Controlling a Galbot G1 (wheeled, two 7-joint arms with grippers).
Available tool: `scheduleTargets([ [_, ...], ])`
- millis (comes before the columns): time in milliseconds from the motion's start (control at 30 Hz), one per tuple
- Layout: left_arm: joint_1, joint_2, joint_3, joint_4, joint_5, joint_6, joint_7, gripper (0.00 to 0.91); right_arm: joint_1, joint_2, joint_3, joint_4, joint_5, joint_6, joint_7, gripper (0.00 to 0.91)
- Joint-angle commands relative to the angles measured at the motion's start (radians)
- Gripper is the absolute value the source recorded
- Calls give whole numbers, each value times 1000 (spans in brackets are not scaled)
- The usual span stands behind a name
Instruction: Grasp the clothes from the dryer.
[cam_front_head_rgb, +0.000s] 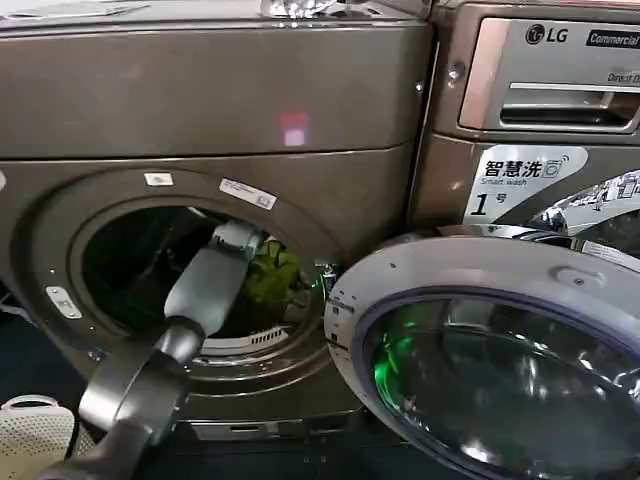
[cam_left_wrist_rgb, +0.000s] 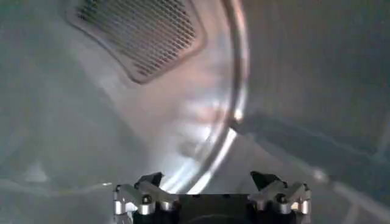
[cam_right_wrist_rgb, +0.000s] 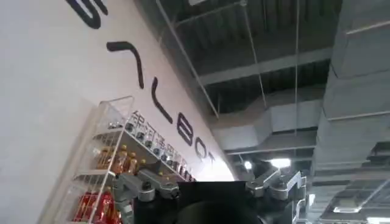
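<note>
Dryer (cam_front_head_rgb: 200, 110) porthole open, left arm (cam_front_head_rgb: 200, 290) through it; swung-out door (cam_front_head_rgb: 480, 360) blocks right side; drum interior roomy.

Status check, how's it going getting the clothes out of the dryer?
Left gripper open, inside the dryer drum, holding nothing. Right gripper parked away, open, pointing at the ceiling. Green clothes lie deep in the drum. Door swung wide, opening clear.

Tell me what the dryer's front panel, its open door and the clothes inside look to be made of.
The dryer front looks like painted or coated sheet metal in a bronze-grey satin finish, judging by its soft, even sheen. The open door seems to be a pale plastic ring around a glossy glass or clear plastic bowl that mirrors the room. The clothes look like soft lime-green fabric, crumpled. The left tool sits inside the drum.
</note>
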Motion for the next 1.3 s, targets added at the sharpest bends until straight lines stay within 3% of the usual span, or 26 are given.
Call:
scheduleTargets([
  [33, -59, 29, 190, 106, 92, -20, 343, 907, -1, -1, 0, 3, 1, 0, -1, 907],
  [600, -132, 52, 380, 218, 313, -155, 689, 907, 5, 0, -13, 22, 2, 0, -5, 907],
  [1300, -172, 53, 528, 253, 567, -214, 824, 907, 16, -8, -24, 24, 1, 0, -8, 907],
])
